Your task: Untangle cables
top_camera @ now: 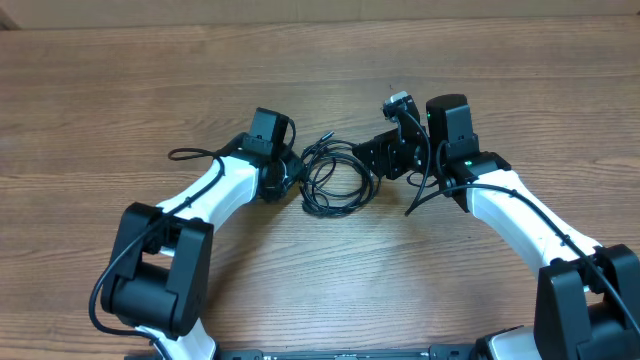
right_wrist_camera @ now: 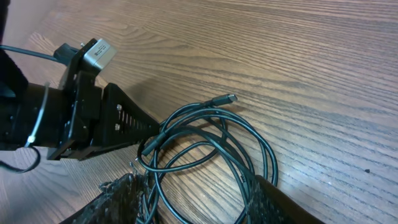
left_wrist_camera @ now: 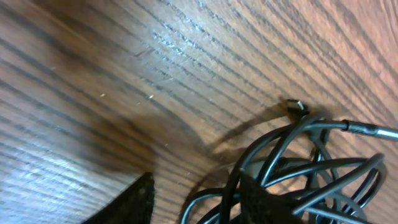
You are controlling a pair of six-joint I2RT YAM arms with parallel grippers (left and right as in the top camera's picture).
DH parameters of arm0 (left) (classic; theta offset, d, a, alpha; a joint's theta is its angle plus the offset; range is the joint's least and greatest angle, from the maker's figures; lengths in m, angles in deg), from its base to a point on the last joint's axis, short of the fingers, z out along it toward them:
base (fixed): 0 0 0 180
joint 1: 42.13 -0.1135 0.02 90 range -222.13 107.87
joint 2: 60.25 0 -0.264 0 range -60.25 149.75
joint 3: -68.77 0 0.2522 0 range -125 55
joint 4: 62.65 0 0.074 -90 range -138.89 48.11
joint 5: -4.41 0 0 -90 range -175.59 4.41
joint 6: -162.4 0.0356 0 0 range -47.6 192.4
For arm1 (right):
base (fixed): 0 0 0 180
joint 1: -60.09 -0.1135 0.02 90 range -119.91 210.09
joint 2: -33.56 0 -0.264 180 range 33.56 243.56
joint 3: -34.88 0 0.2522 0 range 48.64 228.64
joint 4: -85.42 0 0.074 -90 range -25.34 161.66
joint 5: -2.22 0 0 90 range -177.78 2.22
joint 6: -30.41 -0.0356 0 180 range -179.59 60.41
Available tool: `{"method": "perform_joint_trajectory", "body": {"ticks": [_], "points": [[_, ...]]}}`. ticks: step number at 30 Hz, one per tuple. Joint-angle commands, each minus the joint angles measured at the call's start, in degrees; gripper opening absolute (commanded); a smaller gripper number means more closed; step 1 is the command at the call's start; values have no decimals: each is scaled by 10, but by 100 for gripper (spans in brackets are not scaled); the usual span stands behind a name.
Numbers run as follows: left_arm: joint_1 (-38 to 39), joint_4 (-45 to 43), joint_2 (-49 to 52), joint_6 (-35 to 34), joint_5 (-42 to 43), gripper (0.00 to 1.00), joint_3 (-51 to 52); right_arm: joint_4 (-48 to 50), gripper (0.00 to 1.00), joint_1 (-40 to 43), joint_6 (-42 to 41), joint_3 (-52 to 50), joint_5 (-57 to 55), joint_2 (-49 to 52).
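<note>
The 2 arms bend inward, left gripper (top_camera: pixel 295 178) and right gripper (top_camera: pixel 360 153) facing each other, both with jaws parted.

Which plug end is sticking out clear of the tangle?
The silver-tipped plug, pointing away beyond the coil of cables; the darker plug lies against the loops' edge.

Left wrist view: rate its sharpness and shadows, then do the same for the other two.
Left wrist: soft and smeared, the cables throwing a dark shadow leftward onto the table. Right wrist: cables crisp, wood grain clear. Overhead: evenly lit, sharp, only faint shadows.
</note>
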State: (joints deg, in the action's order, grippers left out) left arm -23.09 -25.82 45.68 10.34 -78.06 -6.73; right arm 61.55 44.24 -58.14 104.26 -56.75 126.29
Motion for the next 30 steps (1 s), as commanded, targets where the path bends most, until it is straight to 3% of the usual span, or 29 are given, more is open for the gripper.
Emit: {"method": "perform_joint_trajectory", "body": {"ticks": [1, 6, 8, 14, 17, 19, 21, 30], "points": [[2, -2, 24, -15, 10, 40, 5, 1, 56, -3, -2, 7, -5, -14], [2, -7, 28, -18, 25, 35, 5, 2, 56, -3, -2, 7, -5, -14], [2, -7, 28, -18, 26, 41, 5, 1, 56, -3, -2, 7, -5, -14], [6, -7, 28, -19, 31, 45, 5, 2, 56, -3, -2, 7, -5, -14], [12, -7, 28, -18, 40, 32, 5, 2, 56, -3, -2, 7, -5, -14], [16, -7, 28, -18, 42, 15, 5, 3, 56, -3, -2, 7, -5, -14], [20, -7, 28, -18, 41, 4, 5, 5, 56, -3, -2, 7, -5, -14], [24, -10, 28, -18, 39, 4, 5, 5, 56, -3, -2, 7, -3, -14]]}}
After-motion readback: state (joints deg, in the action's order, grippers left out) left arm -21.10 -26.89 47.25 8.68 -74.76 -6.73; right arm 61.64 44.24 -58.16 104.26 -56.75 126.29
